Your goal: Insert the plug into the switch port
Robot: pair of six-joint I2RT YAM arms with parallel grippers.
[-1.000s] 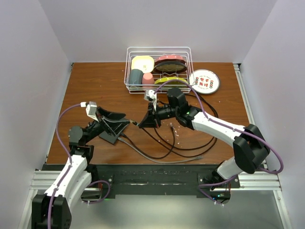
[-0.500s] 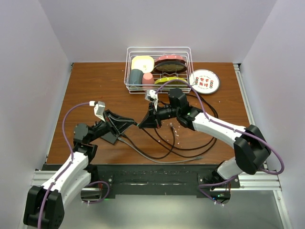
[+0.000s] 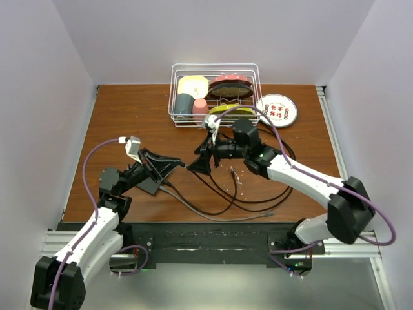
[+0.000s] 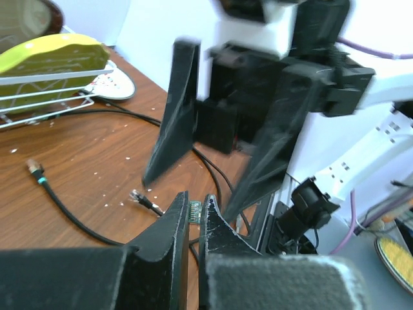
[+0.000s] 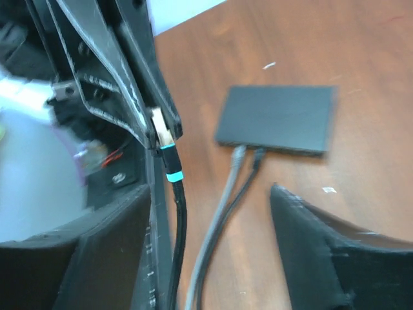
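Note:
My left gripper (image 4: 195,197) is shut on the plug (image 4: 195,210), a small connector on a black braided cable with a cyan band (image 5: 171,176). In the right wrist view the plug (image 5: 162,137) sits pinched at the left fingers' tips. My right gripper (image 3: 195,165) stands open just beyond it, its fingers (image 4: 169,123) spread to either side of the plug without touching it. The switch (image 5: 277,118), a flat black box, lies on the table with a grey and a black cable in its sockets. From above, the switch (image 3: 148,186) is partly hidden under the left gripper (image 3: 180,166).
A wire dish rack (image 3: 173,97) with cups and plates stands at the back, with a round patterned plate (image 3: 276,110) beside it. Loose black and grey cables (image 3: 248,197) loop across the table's middle. Other loose plugs (image 4: 137,196) lie on the wood.
The left gripper moved in and shut on the plug. The right gripper, shut on the plug before, has opened and let go of it.

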